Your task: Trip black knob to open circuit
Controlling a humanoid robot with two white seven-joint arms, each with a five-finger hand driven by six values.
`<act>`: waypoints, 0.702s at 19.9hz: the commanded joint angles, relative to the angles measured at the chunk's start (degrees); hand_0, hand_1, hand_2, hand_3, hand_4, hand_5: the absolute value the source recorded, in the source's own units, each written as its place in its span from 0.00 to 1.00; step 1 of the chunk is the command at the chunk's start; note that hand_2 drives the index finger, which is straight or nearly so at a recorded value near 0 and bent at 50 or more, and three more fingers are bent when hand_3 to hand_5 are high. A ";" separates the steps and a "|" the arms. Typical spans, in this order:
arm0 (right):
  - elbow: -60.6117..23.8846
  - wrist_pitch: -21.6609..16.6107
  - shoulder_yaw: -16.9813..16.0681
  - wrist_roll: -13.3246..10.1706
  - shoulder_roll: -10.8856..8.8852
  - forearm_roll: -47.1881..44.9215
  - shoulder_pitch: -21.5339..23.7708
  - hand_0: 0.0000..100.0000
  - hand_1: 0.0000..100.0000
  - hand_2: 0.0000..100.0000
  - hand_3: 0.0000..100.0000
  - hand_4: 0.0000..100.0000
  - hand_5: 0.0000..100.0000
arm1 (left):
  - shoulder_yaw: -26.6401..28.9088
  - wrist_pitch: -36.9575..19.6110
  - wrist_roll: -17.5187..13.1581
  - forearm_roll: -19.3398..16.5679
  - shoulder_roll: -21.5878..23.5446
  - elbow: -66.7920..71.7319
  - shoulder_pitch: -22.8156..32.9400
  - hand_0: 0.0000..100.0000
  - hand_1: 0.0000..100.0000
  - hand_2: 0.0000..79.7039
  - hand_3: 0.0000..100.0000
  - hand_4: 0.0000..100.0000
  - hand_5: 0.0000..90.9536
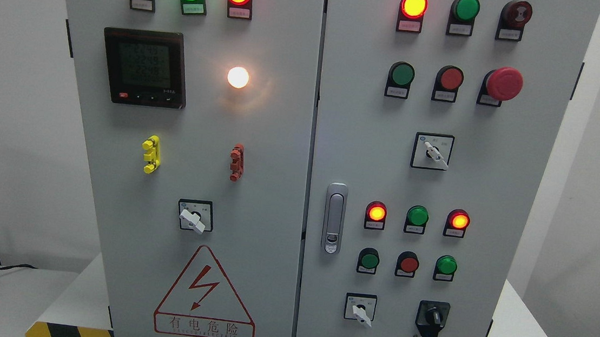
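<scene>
Frankly, neither hand showed on my feed, so I could not tell how open either was or which arm sat nearer. Working rightward from the door latch (334,217), the black knob (432,316) sat on the right door, below and right of that latch, just right of a white-handled selector (361,309). Its pointer looked roughly upright. The cabinet's foot was cut off, and the labels were too small to read.
</scene>
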 commanded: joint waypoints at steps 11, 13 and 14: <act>0.00 0.05 -0.21 0.01 0.22 0.00 0.07 0.09 0.25 0.11 0.20 0.14 0.17 | 0.00 -0.05 -0.04 -1.76 0.02 0.00 0.00 0.12 0.39 0.00 0.00 0.00 0.00; 0.00 -0.04 -0.21 0.01 0.22 0.00 0.07 0.09 0.25 0.11 0.20 0.14 0.17 | 0.00 -0.05 -0.04 -1.76 0.02 0.00 0.00 0.12 0.39 0.00 0.00 0.00 0.00; 0.00 -0.04 -0.21 0.01 0.22 0.00 0.07 0.09 0.25 0.11 0.20 0.14 0.17 | 0.00 -0.05 -0.04 -1.76 -0.07 0.00 0.00 0.12 0.39 0.00 0.00 0.00 0.00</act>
